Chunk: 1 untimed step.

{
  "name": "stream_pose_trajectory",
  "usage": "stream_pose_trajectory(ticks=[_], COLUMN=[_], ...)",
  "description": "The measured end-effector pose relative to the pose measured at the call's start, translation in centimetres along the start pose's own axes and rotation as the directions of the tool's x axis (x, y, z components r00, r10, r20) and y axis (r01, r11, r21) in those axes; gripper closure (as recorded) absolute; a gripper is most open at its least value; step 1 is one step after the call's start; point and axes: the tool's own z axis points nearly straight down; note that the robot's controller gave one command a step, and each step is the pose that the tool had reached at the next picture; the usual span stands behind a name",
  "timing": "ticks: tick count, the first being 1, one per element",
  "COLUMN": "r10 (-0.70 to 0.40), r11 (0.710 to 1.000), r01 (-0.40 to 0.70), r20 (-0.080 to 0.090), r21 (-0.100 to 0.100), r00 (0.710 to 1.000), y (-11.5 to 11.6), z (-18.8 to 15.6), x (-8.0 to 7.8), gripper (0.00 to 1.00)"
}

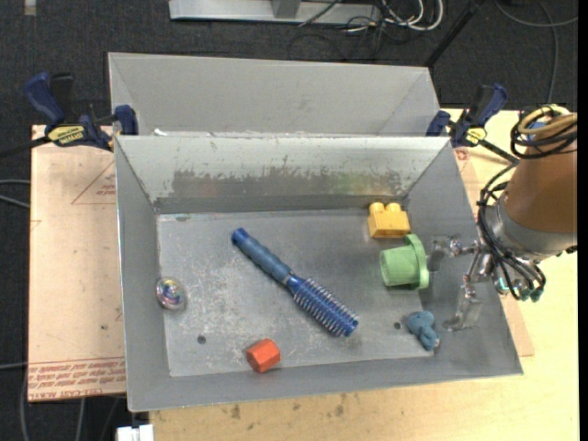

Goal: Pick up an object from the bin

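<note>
My gripper hangs low at the right side of the bin, open, with one finger toward the back and one toward the front. Nothing is between the fingers. A green plastic cup lies on its side just left of the back finger. A small blue-grey toy figure lies on the floor just left of the front finger. A yellow toy block sits behind the cup, near the back wall.
A blue hairbrush lies diagonally across the middle of the floor. A red cube sits near the front edge, and a small shiny ball rests at the left. The arm comes in over the right wall.
</note>
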Motion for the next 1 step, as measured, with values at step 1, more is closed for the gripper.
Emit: stream_pose_trajectory(ticks=[1], r10=[-0.323], r11=[0.946], r01=[0.323], r20=[0.005], r21=[0.000], r00=[0.946], y=[0.31], z=[11.66], x=[-1.46], gripper=[0.00])
